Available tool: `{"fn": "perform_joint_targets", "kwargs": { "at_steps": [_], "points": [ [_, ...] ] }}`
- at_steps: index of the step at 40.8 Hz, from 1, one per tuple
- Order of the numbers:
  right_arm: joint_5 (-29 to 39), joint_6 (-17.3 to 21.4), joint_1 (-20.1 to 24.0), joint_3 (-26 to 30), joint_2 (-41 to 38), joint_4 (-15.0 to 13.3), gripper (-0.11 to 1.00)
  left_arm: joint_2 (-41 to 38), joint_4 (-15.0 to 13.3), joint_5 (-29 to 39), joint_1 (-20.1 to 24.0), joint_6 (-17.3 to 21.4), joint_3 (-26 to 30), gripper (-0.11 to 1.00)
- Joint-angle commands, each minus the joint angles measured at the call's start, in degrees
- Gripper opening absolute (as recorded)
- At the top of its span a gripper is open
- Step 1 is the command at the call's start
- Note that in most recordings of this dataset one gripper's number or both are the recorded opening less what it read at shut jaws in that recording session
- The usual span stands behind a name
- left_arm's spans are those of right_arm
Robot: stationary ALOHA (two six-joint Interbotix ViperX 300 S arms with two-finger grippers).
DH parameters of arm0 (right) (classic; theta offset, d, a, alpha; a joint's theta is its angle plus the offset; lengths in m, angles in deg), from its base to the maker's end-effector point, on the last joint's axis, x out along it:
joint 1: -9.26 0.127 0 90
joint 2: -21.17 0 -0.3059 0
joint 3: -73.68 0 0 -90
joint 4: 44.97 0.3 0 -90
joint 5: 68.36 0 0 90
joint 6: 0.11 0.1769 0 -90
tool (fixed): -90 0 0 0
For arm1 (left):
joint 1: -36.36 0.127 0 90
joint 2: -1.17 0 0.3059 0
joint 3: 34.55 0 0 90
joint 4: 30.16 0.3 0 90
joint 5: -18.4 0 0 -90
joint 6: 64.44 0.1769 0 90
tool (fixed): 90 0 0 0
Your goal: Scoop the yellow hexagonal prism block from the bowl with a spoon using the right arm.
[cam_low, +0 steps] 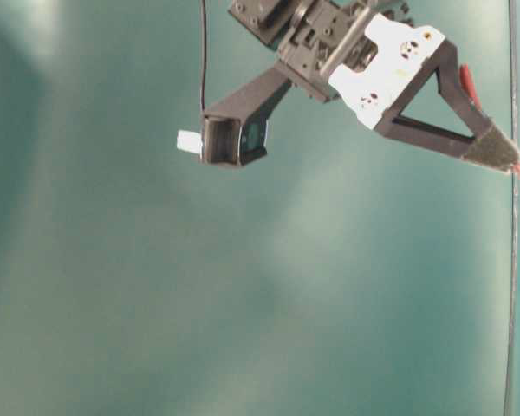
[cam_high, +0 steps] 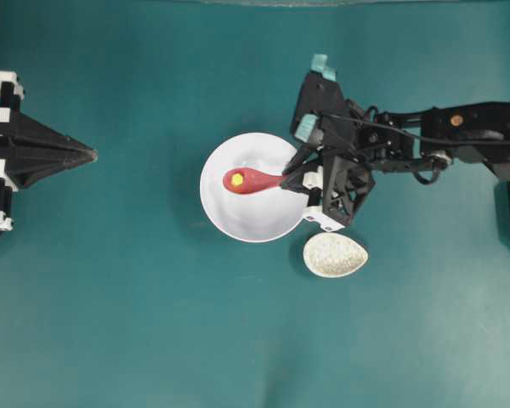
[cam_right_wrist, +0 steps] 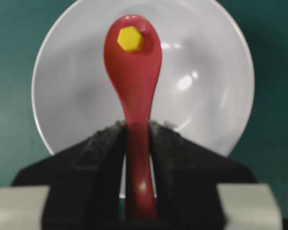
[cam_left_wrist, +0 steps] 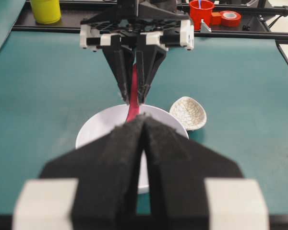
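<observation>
The white bowl [cam_high: 255, 217] stands mid-table. Over it the pinkish-red spoon [cam_high: 253, 180] lies level, its scoop above the bowl's left half. The yellow hexagonal prism block [cam_high: 236, 179] rests in the scoop. My right gripper [cam_high: 291, 180] is shut on the spoon's handle at the bowl's right rim. The right wrist view shows the block [cam_right_wrist: 129, 38] near the tip of the spoon [cam_right_wrist: 134, 81], the bowl [cam_right_wrist: 201, 86] behind, and my right gripper [cam_right_wrist: 137, 125] pinching the handle. My left gripper [cam_high: 92, 155] sits shut and empty at the far left, pointing at the bowl [cam_left_wrist: 98, 132].
A speckled egg-shaped rest [cam_high: 335, 255] lies just right of and below the bowl, close under the right wrist. In the left wrist view a yellow cup [cam_left_wrist: 45, 10], a red cup [cam_left_wrist: 201, 12] and a red tape roll [cam_left_wrist: 229, 18] stand beyond the table's far edge.
</observation>
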Motion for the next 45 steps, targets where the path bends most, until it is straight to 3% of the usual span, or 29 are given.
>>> {"fn": "perform_joint_targets", "kwargs": {
  "at_steps": [1,25,45],
  "points": [
    [-1.93,-0.18,0.26,-0.26,2.29,-0.09,0.22,-0.44,0.18,-0.62,0.09,-0.09,0.79,0.00],
    [-11.78,-0.53,1.05,-8.00,8.70,-0.09,0.22,-0.44,0.18,-1.67,0.09,-0.09,0.88,0.00],
    [-14.41,-0.70,1.14,-9.14,9.67,-0.70,0.22,-0.35,0.18,-1.85,0.09,-0.09,0.88,0.00]
  ]
}}
